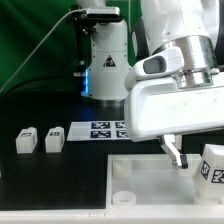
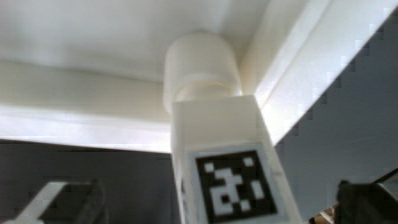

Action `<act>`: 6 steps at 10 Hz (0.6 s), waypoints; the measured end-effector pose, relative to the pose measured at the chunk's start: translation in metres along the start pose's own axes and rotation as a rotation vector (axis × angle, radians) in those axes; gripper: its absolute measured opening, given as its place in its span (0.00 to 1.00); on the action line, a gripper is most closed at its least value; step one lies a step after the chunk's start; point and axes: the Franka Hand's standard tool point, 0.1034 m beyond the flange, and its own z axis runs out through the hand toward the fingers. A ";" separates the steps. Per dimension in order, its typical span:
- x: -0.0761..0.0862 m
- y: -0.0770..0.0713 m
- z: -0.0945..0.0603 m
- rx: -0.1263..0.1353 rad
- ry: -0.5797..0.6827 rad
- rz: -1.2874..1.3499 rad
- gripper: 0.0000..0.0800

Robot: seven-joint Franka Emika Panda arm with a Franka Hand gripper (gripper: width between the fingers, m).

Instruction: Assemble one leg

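Hanging just above the tray-like piece (image 1: 150, 180), the hand (image 1: 175, 152) has its fingers spread apart and clamps nothing; in the wrist view the fingertips (image 2: 54, 200) flank the leg (image 2: 222, 150) without touching it. That leg stands between them with its long axis running away from the camera, its far end at a corner of the tray-like piece, seemingly in a socket, its tag facing the lens. Two more legs lie at nine o'clock of the hand, well apart on the desk (image 1: 60, 170), to the left of the marker board (image 1: 100, 129).
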 end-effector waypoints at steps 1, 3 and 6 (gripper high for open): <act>0.000 0.000 0.000 0.000 0.002 0.000 0.81; -0.001 -0.001 0.001 0.003 -0.016 0.003 0.81; 0.011 -0.012 -0.007 0.058 -0.256 0.030 0.81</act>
